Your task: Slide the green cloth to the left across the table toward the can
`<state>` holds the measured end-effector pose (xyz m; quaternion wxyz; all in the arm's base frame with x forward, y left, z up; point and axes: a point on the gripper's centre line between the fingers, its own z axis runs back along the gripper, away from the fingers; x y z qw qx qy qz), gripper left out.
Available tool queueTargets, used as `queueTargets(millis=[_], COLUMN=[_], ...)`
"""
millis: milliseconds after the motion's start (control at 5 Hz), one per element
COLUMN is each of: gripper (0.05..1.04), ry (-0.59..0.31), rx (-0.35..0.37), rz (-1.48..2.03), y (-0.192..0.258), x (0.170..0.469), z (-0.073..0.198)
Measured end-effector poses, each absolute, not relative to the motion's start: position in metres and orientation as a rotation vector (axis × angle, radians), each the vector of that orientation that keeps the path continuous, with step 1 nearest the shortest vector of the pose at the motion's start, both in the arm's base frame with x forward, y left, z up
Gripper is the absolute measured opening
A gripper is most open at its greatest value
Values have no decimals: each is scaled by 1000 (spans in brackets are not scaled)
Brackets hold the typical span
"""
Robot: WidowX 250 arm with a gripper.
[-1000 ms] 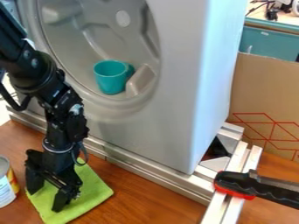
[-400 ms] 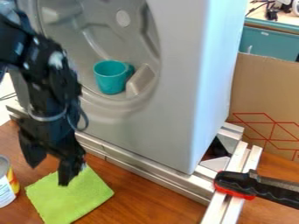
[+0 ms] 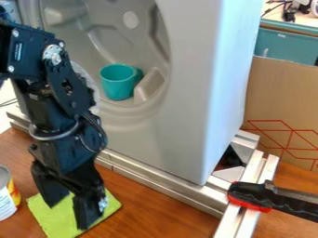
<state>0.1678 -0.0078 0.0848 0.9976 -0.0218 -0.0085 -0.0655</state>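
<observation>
The black gripper [image 3: 69, 214] hangs at the lower left, over the green cloth [image 3: 51, 222] on the wooden surface. Its two fingers stand apart with nothing between them, and they hide part of the cloth. Whether the fingertips touch the cloth I cannot tell. Up in the round hollow of the grey machine [image 3: 186, 116], a teal cup [image 3: 116, 82] stands upright, well above and to the right of the gripper.
A can [image 3: 6, 197] stands at the left edge, beside the cloth. Metal rails [image 3: 162, 185] run along the machine's base. At the lower right, a clamp with a black handle [image 3: 251, 193] grips the rails. A cardboard sheet [image 3: 273, 102] stands behind.
The gripper first rose off the cloth, then came down over it again, a little right of where it was at first. Cup, cloth and can have kept their places.
</observation>
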Motion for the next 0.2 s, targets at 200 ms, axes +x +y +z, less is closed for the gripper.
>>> queueTargets(millis=[200], gripper=[1001], ry=[-3], rx=[-64], rz=[-221], y=[-36], x=[162], z=[85])
